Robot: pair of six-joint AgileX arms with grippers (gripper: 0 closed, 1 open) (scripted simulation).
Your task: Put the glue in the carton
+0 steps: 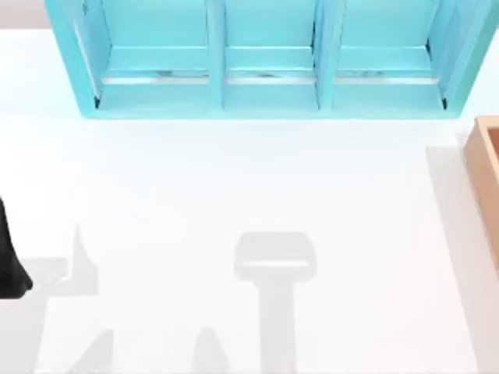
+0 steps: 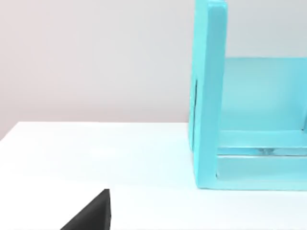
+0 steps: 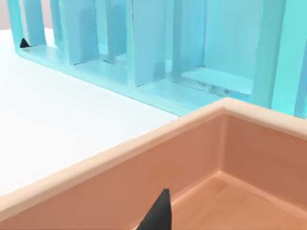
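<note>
One carton [image 1: 487,175] at right edge, cabinet [image 1: 269,86] behind

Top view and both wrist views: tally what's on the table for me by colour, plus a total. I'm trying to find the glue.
Turquoise: 1, the three-bay cabinet along the table's far edge.
Tan: 1, the carton at the table's right edge, its inside seen in the right wrist view.
Yellow: 0, I see no glue bottle.
Total: 2 things.
</note>
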